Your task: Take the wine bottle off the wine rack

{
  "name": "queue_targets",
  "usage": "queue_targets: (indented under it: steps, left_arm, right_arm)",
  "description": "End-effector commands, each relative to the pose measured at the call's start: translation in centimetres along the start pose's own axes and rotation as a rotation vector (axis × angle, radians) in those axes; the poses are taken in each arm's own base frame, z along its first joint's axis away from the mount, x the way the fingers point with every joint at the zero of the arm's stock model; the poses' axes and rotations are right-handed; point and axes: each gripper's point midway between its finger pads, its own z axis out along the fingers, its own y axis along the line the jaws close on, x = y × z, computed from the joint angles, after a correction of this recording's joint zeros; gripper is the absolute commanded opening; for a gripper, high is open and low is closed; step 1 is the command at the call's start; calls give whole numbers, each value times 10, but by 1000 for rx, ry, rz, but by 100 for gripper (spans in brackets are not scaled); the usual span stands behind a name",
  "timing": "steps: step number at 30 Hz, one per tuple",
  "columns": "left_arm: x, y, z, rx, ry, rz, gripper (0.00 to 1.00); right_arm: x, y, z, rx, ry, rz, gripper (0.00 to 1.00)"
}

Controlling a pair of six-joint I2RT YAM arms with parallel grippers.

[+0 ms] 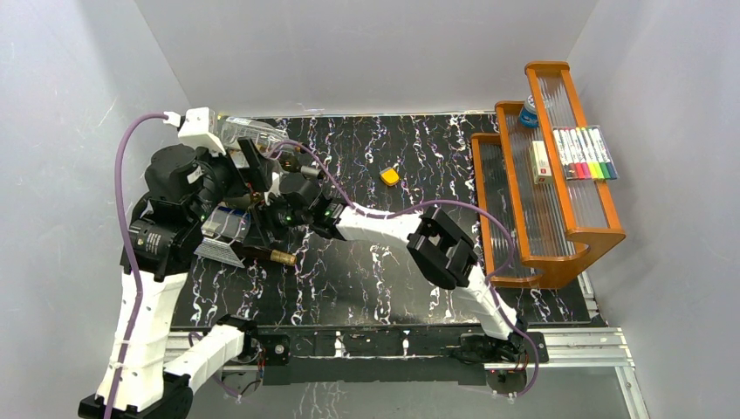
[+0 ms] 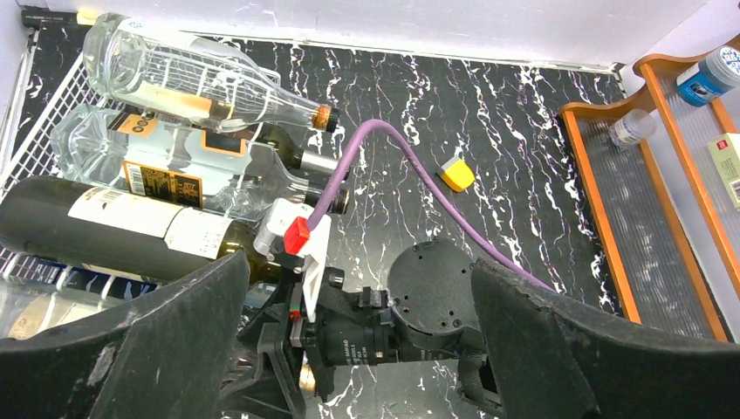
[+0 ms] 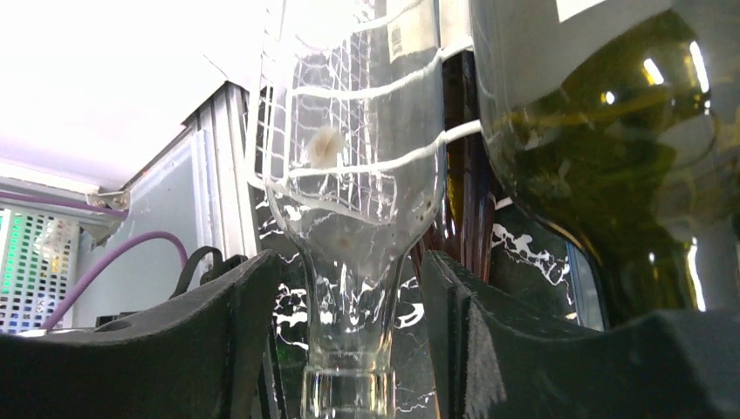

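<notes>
The white wire wine rack (image 2: 35, 131) lies at the table's left and holds several bottles: two clear ones (image 2: 192, 83) and a dark wine bottle (image 2: 113, 227) with a white label. In the right wrist view, a clear bottle's neck (image 3: 349, 305) stands between my right gripper's (image 3: 349, 358) fingers (image 3: 174, 349), with a narrow gap on each side. A dark green bottle (image 3: 611, 157) lies just to its right. From above, the right gripper (image 1: 266, 214) reaches into the bottle necks. My left gripper (image 2: 358, 349) hangs open above the right wrist, holding nothing.
An orange wooden tiered shelf (image 1: 541, 201) stands at the right, with markers (image 1: 586, 153) and a blue can (image 1: 529, 112) on it. A small yellow block (image 1: 390, 176) lies on the black marbled table. A purple cable (image 2: 393, 148) arcs over the right arm.
</notes>
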Motion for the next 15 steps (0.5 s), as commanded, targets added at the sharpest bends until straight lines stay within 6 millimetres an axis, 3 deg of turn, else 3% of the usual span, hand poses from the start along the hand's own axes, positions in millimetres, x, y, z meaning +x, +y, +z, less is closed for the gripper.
queue_targets:
  steps: [1,8,15]
  left_arm:
    - [-9,-1,-10,2,-32,-1,98]
    - [-12,-4,-6,7,-26,-11,98]
    - [-20,-4,-3,0,-32,-10,98]
  right_arm:
    - [-20,17,7,-63,-36,-17,66]
    - [-31,28,2,-90,-63,-7,43]
    - [-48,53,-20,-156,-126,28,27]
